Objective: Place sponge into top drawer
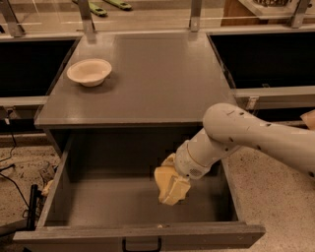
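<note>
Yellow sponge (174,193) in tool (169,186), over drawer (138,235)

The place looked like a kitchen-style counter area used as a robot test space. A plain grey cabinet with a bare tabletop (157,74) carried a cream bowl (89,72), and its top drawer (74,235) stood pulled out over a speckled stone floor (275,197). Loose black cables (12,160) trailed on that floor at the left. Metal posts (195,15) rose behind the counter. A white robot arm (256,135) reached in from the right, its gripper (172,189) hanging over the drawer's inside.
</note>
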